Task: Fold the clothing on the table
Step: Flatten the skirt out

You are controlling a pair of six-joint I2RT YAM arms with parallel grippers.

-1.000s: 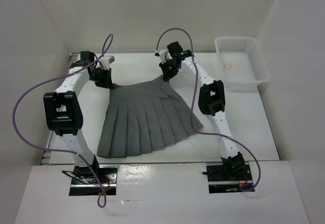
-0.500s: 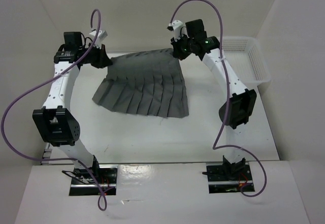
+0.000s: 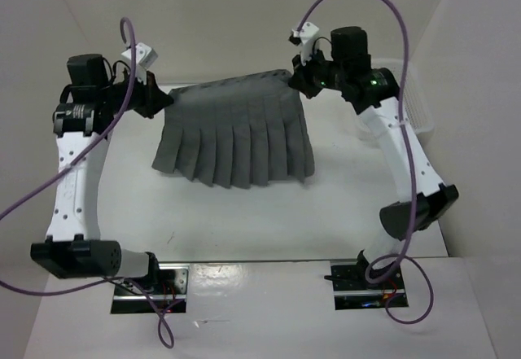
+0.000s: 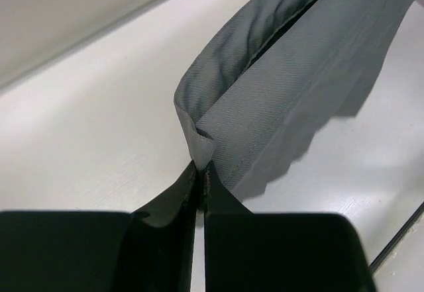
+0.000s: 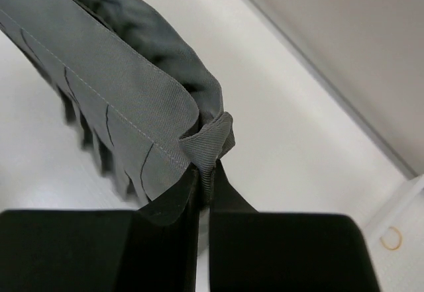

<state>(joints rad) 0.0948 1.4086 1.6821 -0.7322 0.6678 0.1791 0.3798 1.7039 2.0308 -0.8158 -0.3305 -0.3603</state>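
While both arms are raised, the skirt hangs spread between them over the far half of the table, hem downward; the left gripper pinches one waistband corner, jaws nearly together; the right gripper clamps the other corner likewise.

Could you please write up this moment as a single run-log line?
left fingers: shut on skirt waistband corner | right fingers: shut on opposite corner | skirt: stretched between them above table, hem hanging down
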